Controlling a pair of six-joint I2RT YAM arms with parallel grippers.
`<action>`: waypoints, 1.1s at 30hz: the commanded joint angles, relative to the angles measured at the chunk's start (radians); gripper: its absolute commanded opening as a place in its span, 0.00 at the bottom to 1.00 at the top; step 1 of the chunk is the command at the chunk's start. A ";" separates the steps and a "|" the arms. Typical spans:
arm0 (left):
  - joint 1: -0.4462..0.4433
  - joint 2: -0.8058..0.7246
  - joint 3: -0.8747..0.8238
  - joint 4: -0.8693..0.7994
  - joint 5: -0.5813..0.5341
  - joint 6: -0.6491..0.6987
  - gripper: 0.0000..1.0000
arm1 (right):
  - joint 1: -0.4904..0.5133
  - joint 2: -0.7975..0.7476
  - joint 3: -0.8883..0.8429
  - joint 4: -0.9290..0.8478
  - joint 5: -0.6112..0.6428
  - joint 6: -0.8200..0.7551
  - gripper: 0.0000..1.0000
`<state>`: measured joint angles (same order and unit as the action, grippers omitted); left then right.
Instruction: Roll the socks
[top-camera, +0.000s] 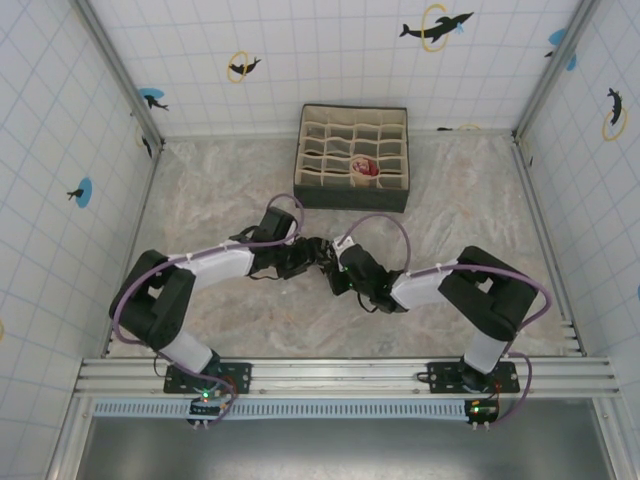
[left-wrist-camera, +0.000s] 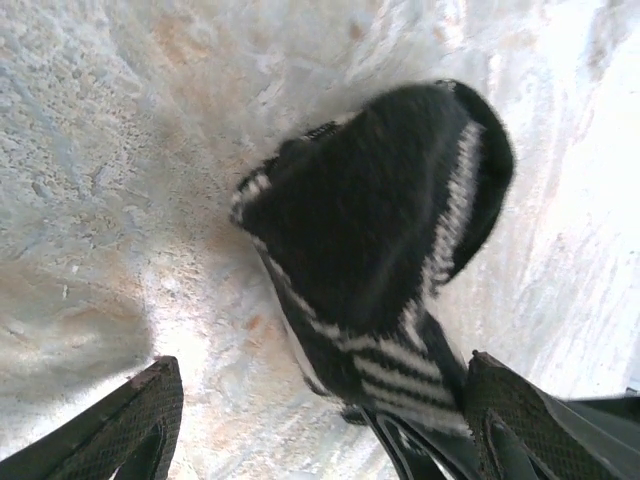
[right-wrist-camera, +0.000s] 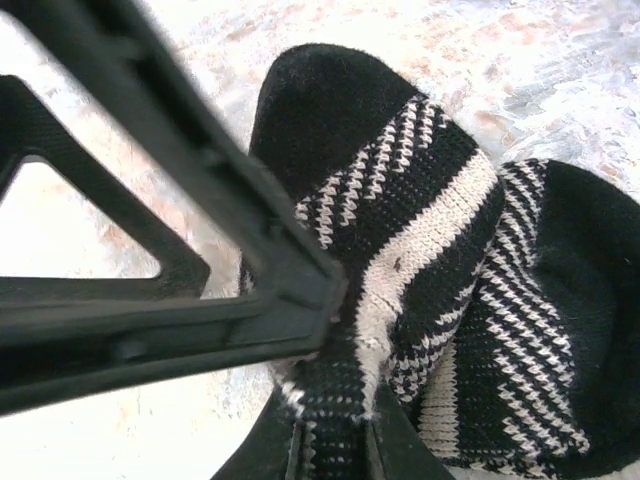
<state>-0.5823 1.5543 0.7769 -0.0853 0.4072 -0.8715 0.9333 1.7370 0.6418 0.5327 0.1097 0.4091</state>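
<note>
The right gripper (right-wrist-camera: 335, 440) pinches the striped sock (right-wrist-camera: 440, 250) tight. The left gripper (left-wrist-camera: 320, 365) gapes wide astride it, gripping nothing. The organiser box (top-camera: 353, 157) sits at twelve o'clock.

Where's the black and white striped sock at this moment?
The striped sock is around mid-table, pinched at one end by the right gripper. It sits just ahead of the open left gripper, on the near side of the organiser box.

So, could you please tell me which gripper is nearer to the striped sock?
Right. The right gripper is shut on the striped sock, pinching its fabric. The left gripper stands open around the sock's striped end, not clamping it.
</note>
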 joint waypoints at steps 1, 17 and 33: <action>0.024 -0.075 -0.044 0.035 -0.025 -0.037 0.75 | -0.052 0.049 -0.065 -0.058 -0.148 0.117 0.00; 0.035 0.014 -0.080 0.178 0.010 -0.049 0.72 | -0.225 0.136 -0.172 0.163 -0.466 0.432 0.00; 0.000 0.189 -0.014 0.350 0.011 -0.112 0.65 | -0.269 0.176 -0.182 0.214 -0.524 0.668 0.00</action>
<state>-0.5697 1.7069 0.7433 0.2192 0.4118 -0.9550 0.6632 1.8534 0.5045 0.9295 -0.4168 1.0252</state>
